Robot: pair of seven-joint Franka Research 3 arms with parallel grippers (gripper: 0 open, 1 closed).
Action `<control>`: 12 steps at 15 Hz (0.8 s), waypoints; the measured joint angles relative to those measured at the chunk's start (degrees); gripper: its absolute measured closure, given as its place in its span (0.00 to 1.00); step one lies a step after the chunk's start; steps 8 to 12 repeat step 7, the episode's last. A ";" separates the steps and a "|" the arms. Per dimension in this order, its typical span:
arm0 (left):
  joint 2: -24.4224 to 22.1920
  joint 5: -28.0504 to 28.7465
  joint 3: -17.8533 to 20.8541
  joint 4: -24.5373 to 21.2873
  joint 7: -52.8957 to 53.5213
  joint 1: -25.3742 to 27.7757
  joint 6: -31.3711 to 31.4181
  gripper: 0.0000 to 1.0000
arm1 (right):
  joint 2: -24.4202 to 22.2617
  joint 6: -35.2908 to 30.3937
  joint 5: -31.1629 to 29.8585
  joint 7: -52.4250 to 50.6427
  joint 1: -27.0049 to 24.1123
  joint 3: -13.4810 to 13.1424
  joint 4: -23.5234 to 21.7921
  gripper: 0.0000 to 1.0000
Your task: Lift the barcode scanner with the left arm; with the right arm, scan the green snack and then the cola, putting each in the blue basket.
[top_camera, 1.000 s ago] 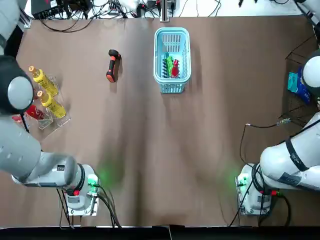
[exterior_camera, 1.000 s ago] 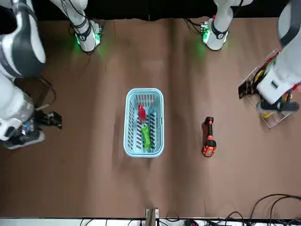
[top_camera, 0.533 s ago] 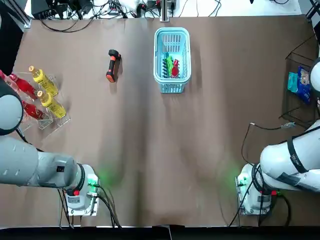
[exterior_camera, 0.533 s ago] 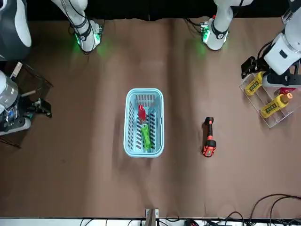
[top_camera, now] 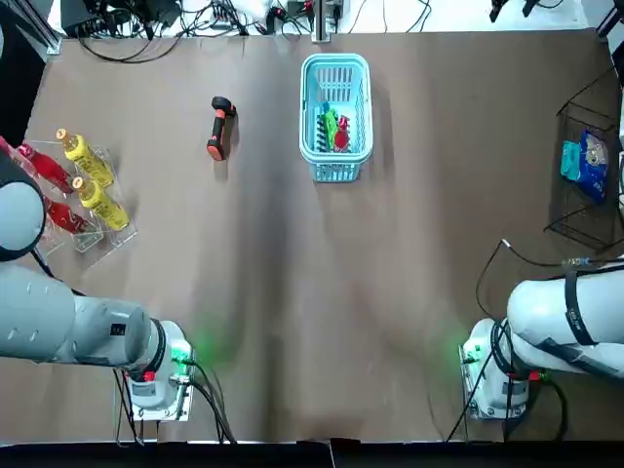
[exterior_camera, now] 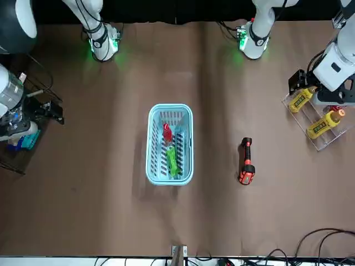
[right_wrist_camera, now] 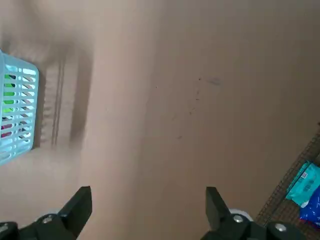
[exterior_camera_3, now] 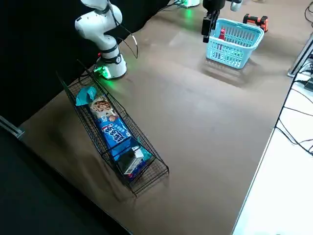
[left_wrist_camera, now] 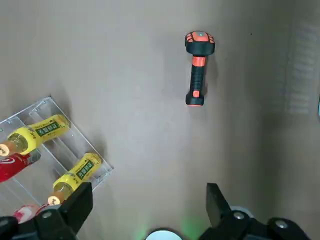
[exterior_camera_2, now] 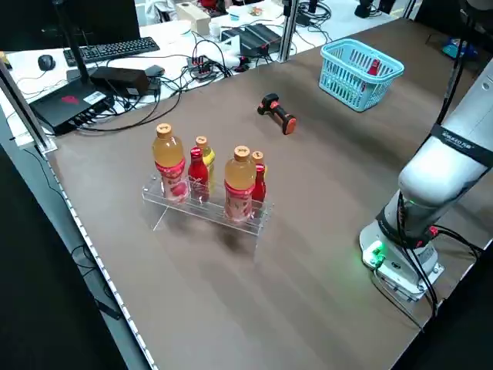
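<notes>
Counter (top_camera: 292, 292), brown, one: a broad bare stretch runs down the middle, open from the arm bases out to the basket. Left fingers (left_wrist_camera: 79, 205), one pair: spread wide, holding nothing, raised over the counter. Barcode scanner (left_wrist_camera: 198, 67), one, black and orange: lies flat well beyond the left fingers, touching nothing, with bare counter all round it. Clear bottle rack (left_wrist_camera: 75, 142), one: close under the left fingers, near the counter's left edge. It holds six bottles by the left side view's count, two yellow bottles (top_camera: 83, 156), two red bottles (top_camera: 44, 168) and two larger orange-pink bottles. Right fingers (right_wrist_camera: 79, 204), one pair: spread wide, empty, raised over bare counter. Blue basket (right_wrist_camera: 17, 100), one: well apart from the right fingers, off to their left, near the counter's far edge. Green snack (exterior_camera: 173, 159), one, and cola (exterior_camera: 166, 133), one, red: both lie inside the basket, close together. Wire rack (top_camera: 575, 219), one: at the counter's right edge, off to the right of the right fingers; it holds blue packets, count not clear. Cables (top_camera: 146, 44): several, trailing along the far edge.
</notes>
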 joint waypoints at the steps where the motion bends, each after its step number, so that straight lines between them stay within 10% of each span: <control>1: 0.00 0.06 -0.07 0.11 -0.01 -0.01 0.18 0.00 | -0.43 0.08 0.00 0.00 0.00 -0.01 -0.60 0.00; 12: 0.00 0.20 -0.06 0.38 -0.01 -0.02 0.25 0.00 | -2.13 0.20 0.00 0.03 -0.96 -0.23 -0.95 0.00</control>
